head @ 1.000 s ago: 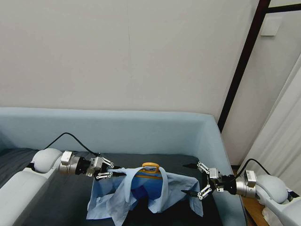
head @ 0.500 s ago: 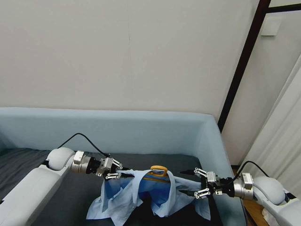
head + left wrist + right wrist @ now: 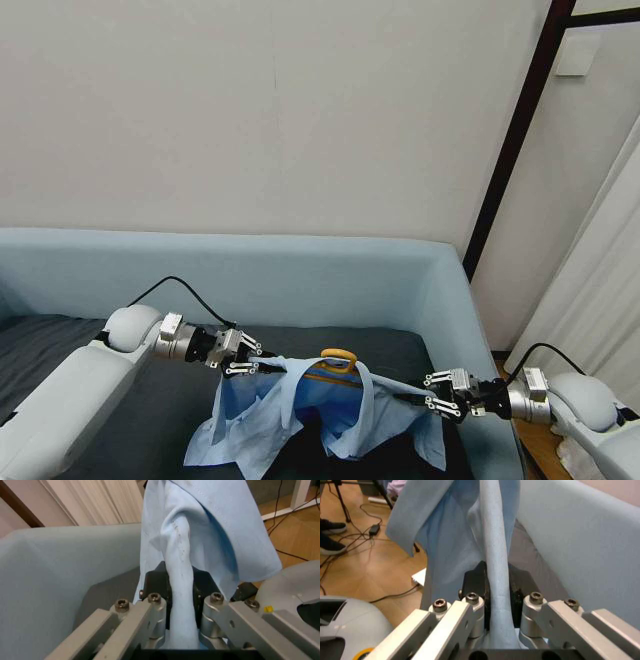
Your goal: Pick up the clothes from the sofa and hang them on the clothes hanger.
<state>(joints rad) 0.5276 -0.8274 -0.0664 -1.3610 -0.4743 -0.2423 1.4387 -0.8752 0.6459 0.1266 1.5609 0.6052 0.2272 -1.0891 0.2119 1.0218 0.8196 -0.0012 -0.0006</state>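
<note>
Above the dark seat of the pale blue sofa (image 3: 330, 275), the light blue shirt (image 3: 335, 420) hangs stretched between the two arms, with an orange-topped hanger (image 3: 338, 356) showing at its collar. The left end effector (image 3: 246, 360) is clamped on a bunched fold at one shoulder. The right end effector (image 3: 428, 398) is clamped on the fabric at the opposite side.

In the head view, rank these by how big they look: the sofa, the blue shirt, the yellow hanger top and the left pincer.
1. sofa
2. blue shirt
3. left pincer
4. yellow hanger top
</note>
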